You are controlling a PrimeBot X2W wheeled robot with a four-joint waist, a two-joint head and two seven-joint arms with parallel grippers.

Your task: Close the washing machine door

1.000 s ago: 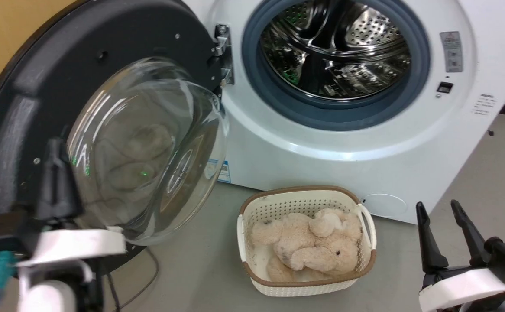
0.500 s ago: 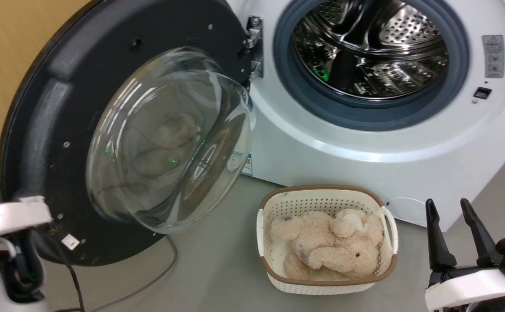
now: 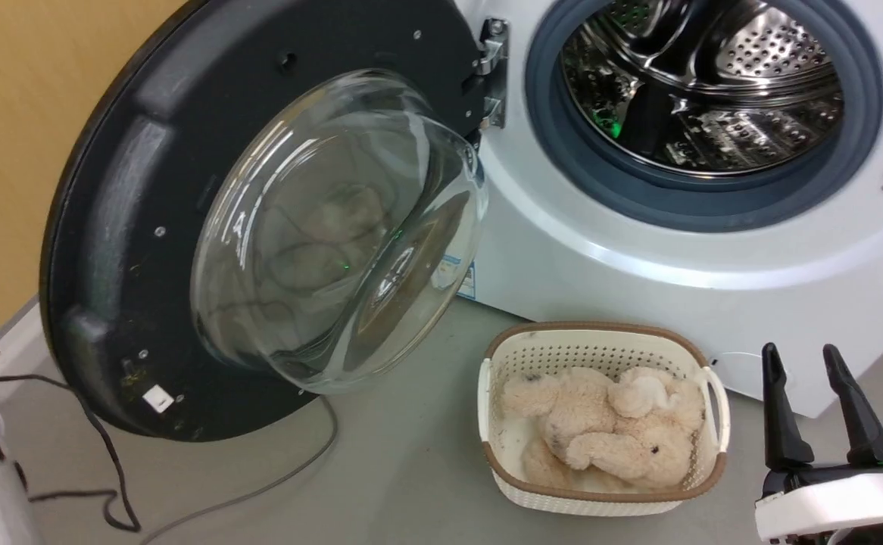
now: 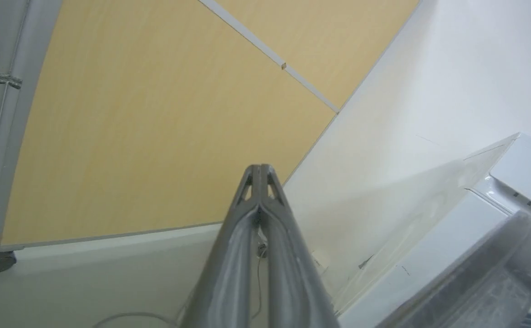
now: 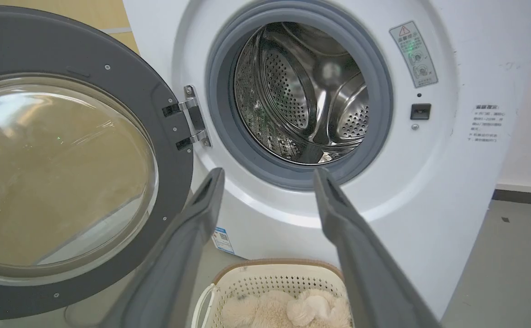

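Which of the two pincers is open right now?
The right pincer, its fingers spread apart facing the washing machine. The left pincer has its fingertips pressed together, pointing toward a yellow wall panel.

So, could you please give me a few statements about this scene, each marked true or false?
1. The door is shut. False: it stands wide open.
2. The basket holds a plush toy. True.
3. The right gripper is gripping the door. False: it is open and apart from the door.
4. The left gripper is shut. True.
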